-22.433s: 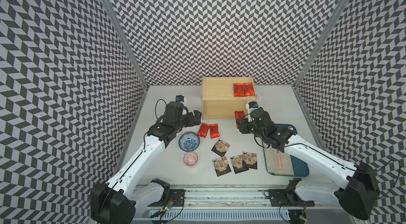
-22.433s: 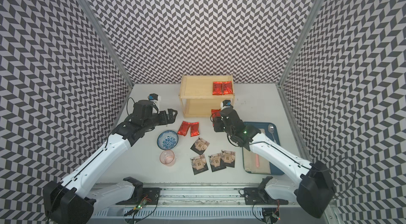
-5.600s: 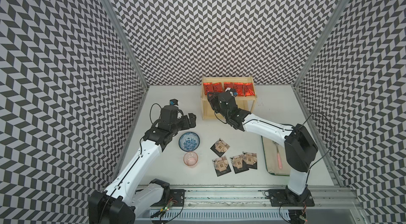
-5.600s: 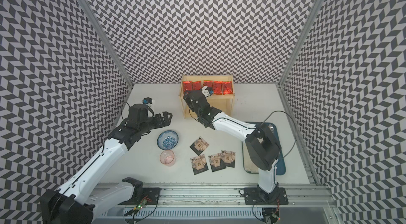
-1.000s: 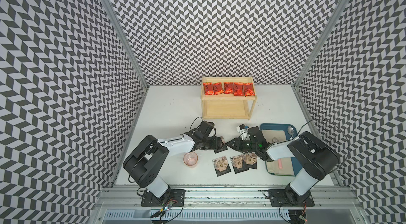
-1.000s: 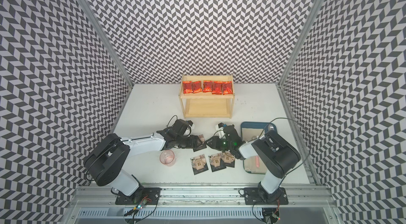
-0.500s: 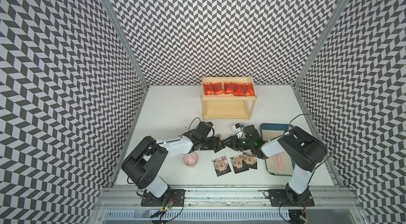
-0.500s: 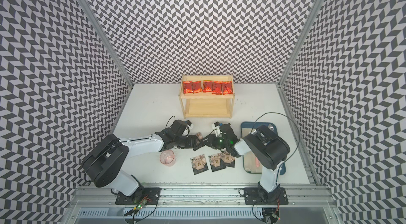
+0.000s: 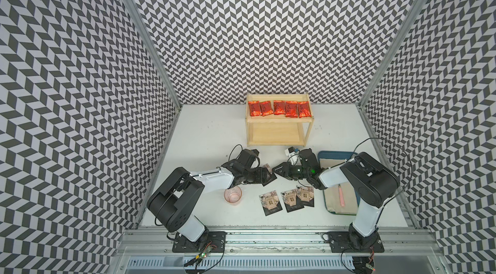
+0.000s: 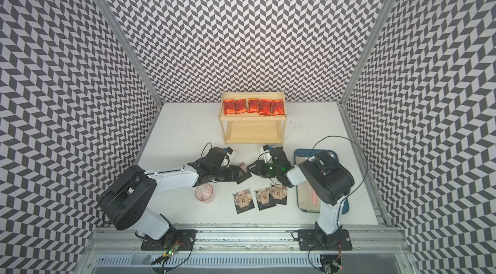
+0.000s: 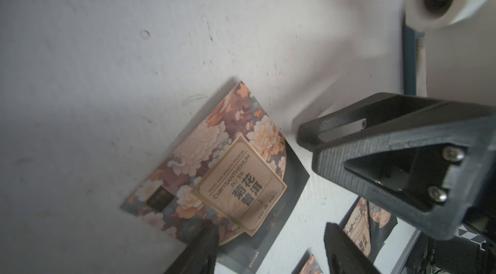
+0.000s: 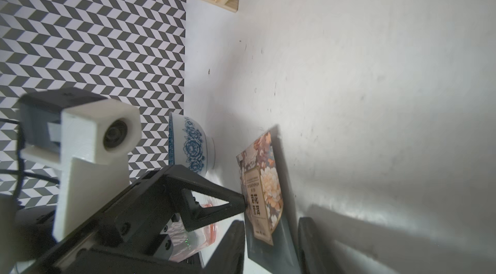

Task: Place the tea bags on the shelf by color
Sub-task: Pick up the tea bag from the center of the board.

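On table (image 11: 80, 71): black square tea bag (image 11: 214, 178), floral print, tan label.

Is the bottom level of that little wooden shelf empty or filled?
Empty. In both top views the shelf shows only bare wood on its lower board; the five red tea bags lie in a row on its top board.

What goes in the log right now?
red tea bags: five on shelf top | black tea bags: four on table | left gripper, right gripper: fingers open, at one

Top views: high, looking down, whole table (image 9: 209, 130). Wrist views: close, low, share black tea bag (image 11: 214, 173).
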Controlling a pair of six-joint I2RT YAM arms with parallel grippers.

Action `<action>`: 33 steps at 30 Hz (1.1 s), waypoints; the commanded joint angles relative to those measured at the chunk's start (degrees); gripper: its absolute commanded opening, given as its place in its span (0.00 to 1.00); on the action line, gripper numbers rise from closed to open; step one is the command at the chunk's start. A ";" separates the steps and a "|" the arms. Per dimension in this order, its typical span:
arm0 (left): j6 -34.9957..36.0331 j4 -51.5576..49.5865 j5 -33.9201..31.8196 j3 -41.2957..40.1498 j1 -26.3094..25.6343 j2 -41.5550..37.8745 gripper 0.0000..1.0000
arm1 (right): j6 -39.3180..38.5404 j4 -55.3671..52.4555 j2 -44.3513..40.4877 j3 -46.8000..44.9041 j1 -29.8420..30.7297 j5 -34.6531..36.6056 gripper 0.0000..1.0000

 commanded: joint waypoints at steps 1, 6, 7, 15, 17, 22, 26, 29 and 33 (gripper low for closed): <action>-0.62 -3.04 -0.24 -2.44 0.12 1.01 0.68 | -1.83 0.15 2.92 0.81 0.05 -0.61 0.38; -0.69 -2.54 0.11 -3.16 0.53 0.97 0.68 | -1.51 0.07 4.49 1.40 0.38 -1.54 0.38; -0.73 -2.31 0.29 -3.27 0.64 0.97 0.68 | -1.51 -0.23 4.56 1.42 0.47 -1.60 0.38; -0.80 -1.57 0.78 -3.78 0.71 1.01 0.68 | -0.07 -0.09 4.23 1.26 0.76 -4.72 0.34; -0.80 -1.46 0.87 -3.92 0.82 0.85 0.68 | 0.70 0.66 4.17 1.32 0.80 -5.74 0.32; -0.71 -1.47 0.87 -4.14 0.90 0.39 0.68 | 2.00 2.10 3.69 1.31 1.04 -6.53 0.28; -0.62 -1.48 0.90 -4.33 0.98 0.06 0.68 | 4.22 4.99 4.05 1.08 1.10 -7.63 0.26; -0.53 -1.55 0.86 -4.61 1.15 -0.25 0.68 | 4.45 5.84 3.54 0.63 1.12 -7.78 0.26; -0.53 -1.34 0.83 -4.96 1.24 -0.56 0.68 | 1.86 4.47 2.88 1.13 0.98 -7.49 0.31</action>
